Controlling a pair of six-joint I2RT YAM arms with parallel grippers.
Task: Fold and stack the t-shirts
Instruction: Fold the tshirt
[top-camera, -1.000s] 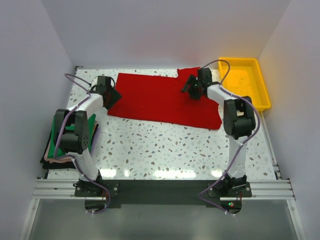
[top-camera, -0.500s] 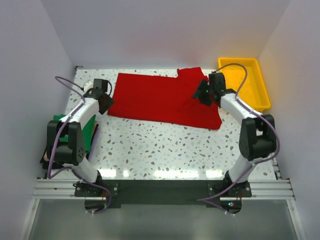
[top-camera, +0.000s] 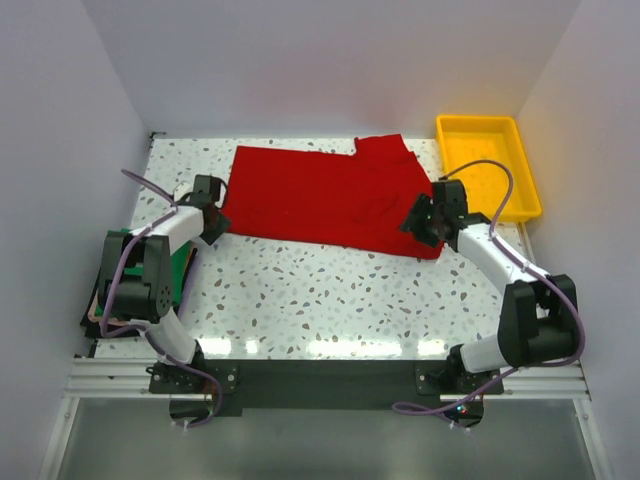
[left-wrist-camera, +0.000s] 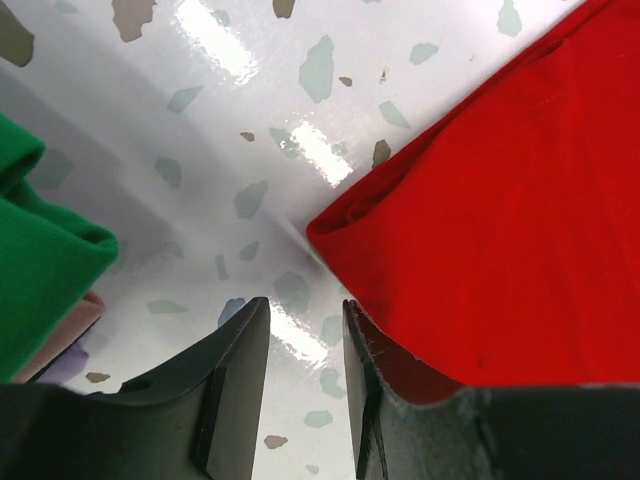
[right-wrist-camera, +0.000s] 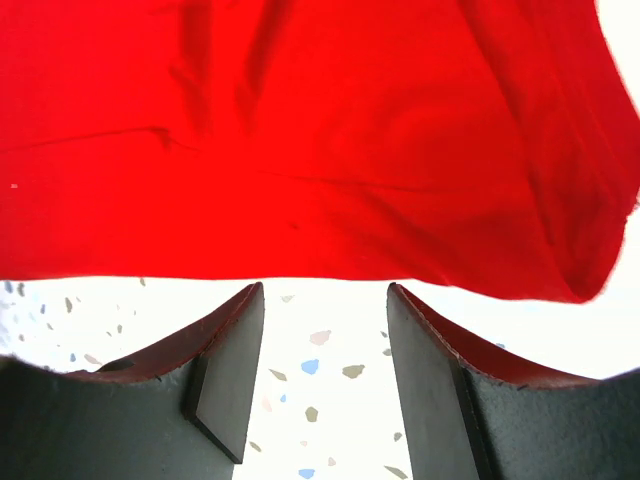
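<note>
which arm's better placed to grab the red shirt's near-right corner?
Right: the right pincer sits open at that red shirt corner, hem just ahead; the left pincer is at the opposite corner.

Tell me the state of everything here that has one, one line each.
Red t-shirt, lying flat on the table, not stacked.
Green t-shirt, folded on the left pile.
Yellow tray, nothing visible inside.
Left gripper, open, holding nothing.
Right gripper, open, holding nothing.

The spread t-shirt (top-camera: 310, 195) lies on the table (top-camera: 330, 290), tray (top-camera: 500, 150) at its right.
</note>
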